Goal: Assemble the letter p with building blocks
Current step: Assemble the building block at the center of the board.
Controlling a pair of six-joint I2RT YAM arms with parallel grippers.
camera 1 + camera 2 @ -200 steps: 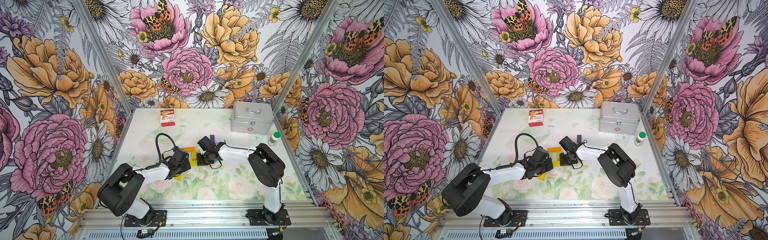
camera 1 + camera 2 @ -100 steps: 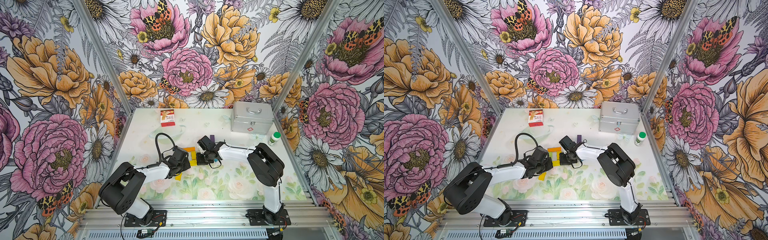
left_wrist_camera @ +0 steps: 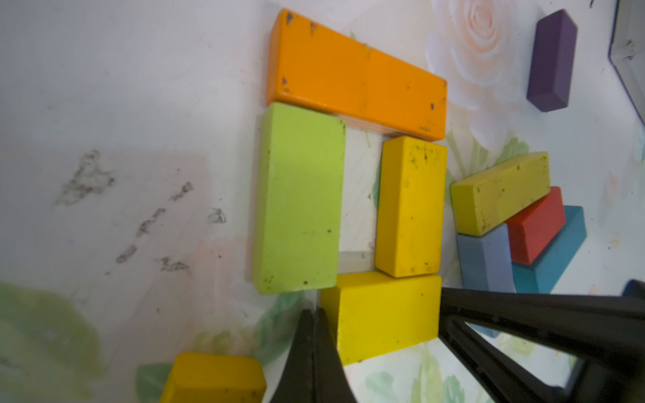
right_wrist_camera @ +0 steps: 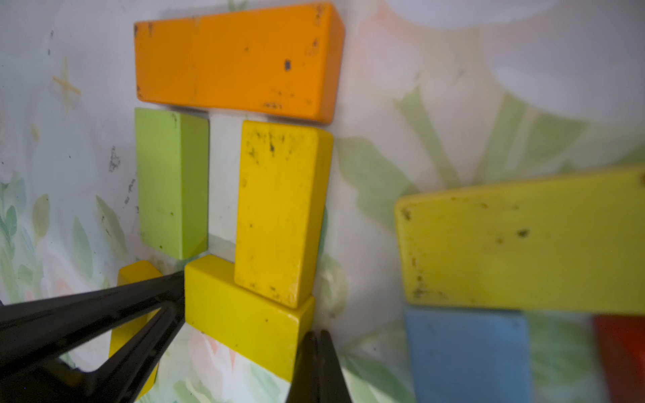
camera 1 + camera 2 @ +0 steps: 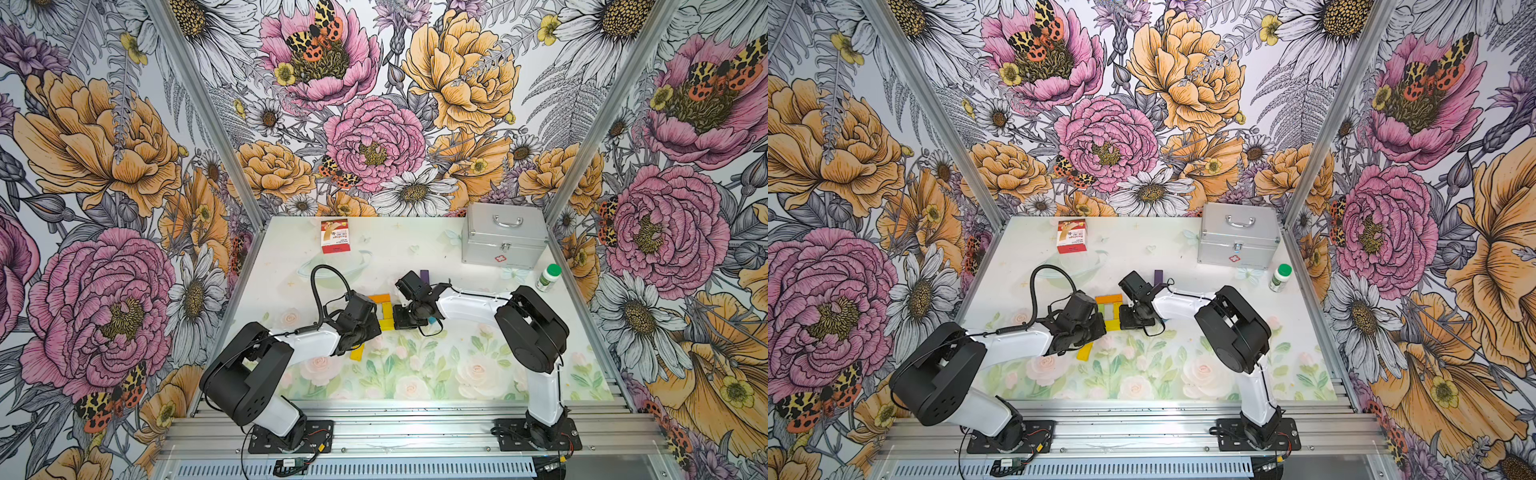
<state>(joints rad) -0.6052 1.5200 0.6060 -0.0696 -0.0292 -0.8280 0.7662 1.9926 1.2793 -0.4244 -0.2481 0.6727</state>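
Building blocks lie flat in a closed loop: an orange block (image 3: 356,73) across the far side, a green block (image 3: 300,195) and a yellow block (image 3: 410,206) as its sides, and a second yellow block (image 3: 384,314) across the near side. My left gripper (image 3: 314,314) is shut and empty, tips against one end of that near block. My right gripper (image 4: 317,335) is shut and empty at the opposite end. A loose yellow block (image 5: 357,353) lies nearer the front. Spare olive-yellow (image 3: 499,192), red (image 3: 534,230), light blue (image 3: 483,258) and teal (image 3: 558,251) blocks are piled beside the loop. A purple block (image 5: 424,275) lies behind it.
A red-and-white card box (image 5: 335,236) stands at the back left. A silver metal case (image 5: 503,241) sits at the back right, with a white green-capped bottle (image 5: 548,277) beside it. Both arms reach in low over the middle of the table.
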